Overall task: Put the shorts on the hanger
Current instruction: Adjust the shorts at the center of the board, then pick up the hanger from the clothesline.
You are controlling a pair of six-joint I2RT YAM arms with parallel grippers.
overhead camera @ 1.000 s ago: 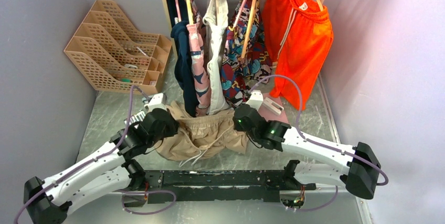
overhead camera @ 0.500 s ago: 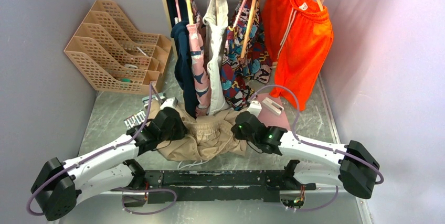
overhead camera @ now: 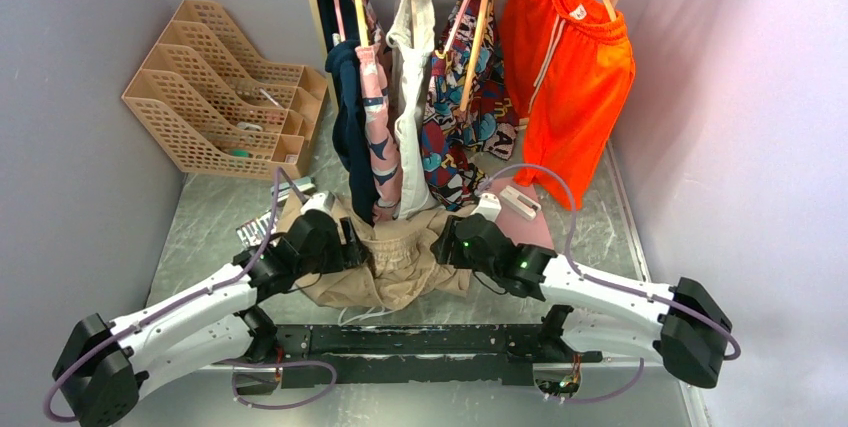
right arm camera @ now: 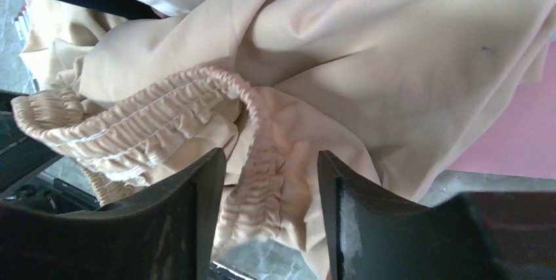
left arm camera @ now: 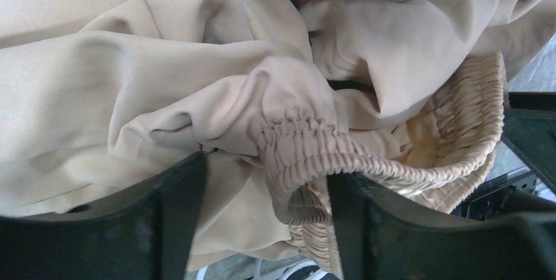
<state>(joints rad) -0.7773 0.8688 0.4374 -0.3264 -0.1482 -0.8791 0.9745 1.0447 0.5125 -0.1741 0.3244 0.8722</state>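
Note:
The beige shorts (overhead camera: 400, 265) lie crumpled on the table under the hanging clothes, their gathered waistband (left arm camera: 308, 149) bunched up. My left gripper (overhead camera: 352, 245) stands at their left end, open, its fingers (left arm camera: 177, 221) apart on either side of a waistband fold that lies loose between them. My right gripper (overhead camera: 440, 245) is at the right end, also open, and the waistband (right arm camera: 262, 162) droops between its fingers (right arm camera: 197, 214) without being pinched. The white drawstring (overhead camera: 352, 315) peeks out at the front. Hangers show on the rail at the back.
A rail at the back carries several garments (overhead camera: 400, 77) and bright orange shorts (overhead camera: 565, 67), hanging right over the work spot. A tan file rack (overhead camera: 225, 87) stands back left. A pink mat (overhead camera: 530, 227) and a white block (overhead camera: 520, 202) lie right of the shorts.
Both grippers were shut and now stand open, letting go of the waistband. The left arm has come down a little; the shorts have settled into a more compact heap.

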